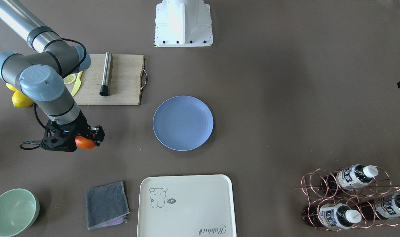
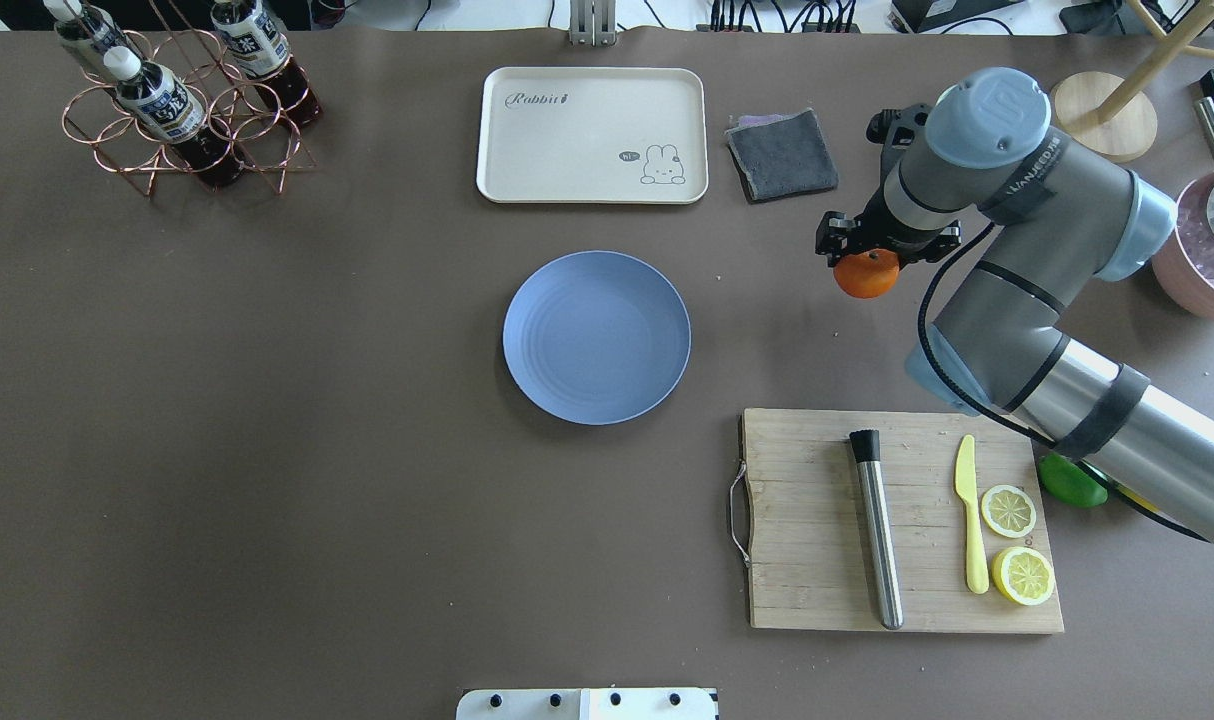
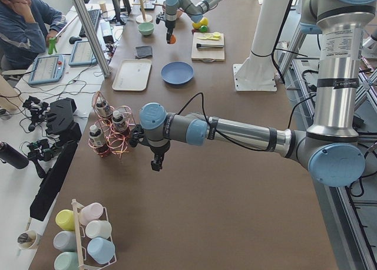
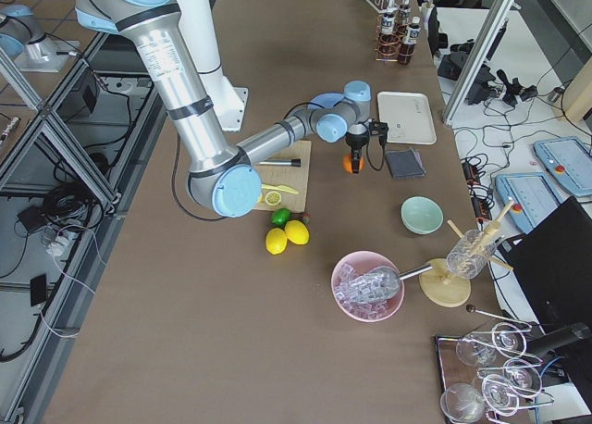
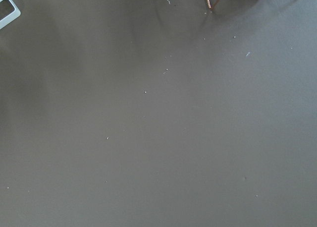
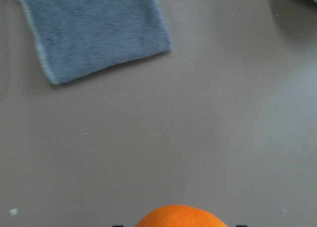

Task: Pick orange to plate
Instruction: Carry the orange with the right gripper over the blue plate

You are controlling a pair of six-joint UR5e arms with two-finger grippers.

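The orange (image 2: pixel 865 276) sits between the fingers of my right gripper (image 2: pixel 867 258), which is shut on it over the brown table, between the grey cloth and the cutting board. The front view shows the same orange (image 1: pixel 85 143) under the right gripper (image 1: pixel 84 136), and the right wrist view shows only its top (image 6: pixel 181 216). The light-blue plate (image 2: pixel 597 337) lies bare at the table's middle, well to the side of the orange. My left gripper (image 3: pixel 156 162) hangs near the bottle rack at the far end; I cannot tell whether it is open or shut.
A wooden cutting board (image 2: pixel 817 540) holds a steel rod, a yellow knife and lemon slices. A grey cloth (image 2: pixel 782 153) and a cream tray (image 2: pixel 592 135) lie beyond the plate. The bottle rack (image 2: pixel 182 110), a green bowl (image 1: pixel 12 212), lemons (image 1: pixel 21 98) and a lime (image 2: pixel 1072 482) stand further out.
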